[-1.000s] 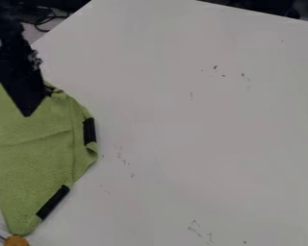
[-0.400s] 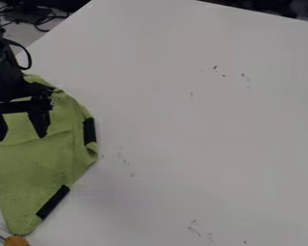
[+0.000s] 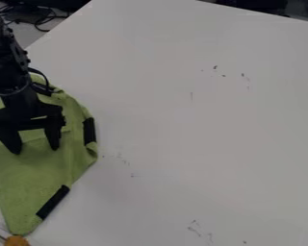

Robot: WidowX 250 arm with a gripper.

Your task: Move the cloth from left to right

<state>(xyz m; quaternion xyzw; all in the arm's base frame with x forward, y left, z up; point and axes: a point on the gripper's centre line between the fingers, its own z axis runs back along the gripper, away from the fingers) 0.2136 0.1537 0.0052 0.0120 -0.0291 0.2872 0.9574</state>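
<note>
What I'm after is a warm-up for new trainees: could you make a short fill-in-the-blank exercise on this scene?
The cloth on the table is ____ in colour.
The cloth lies toward the ____ edge of the view.
The gripper is over the cloth, with its two fingers spread ____.
Near the cloth's bottom tip, the colour of the small round thing is ____.

Missing words: green; left; apart; orange
</note>
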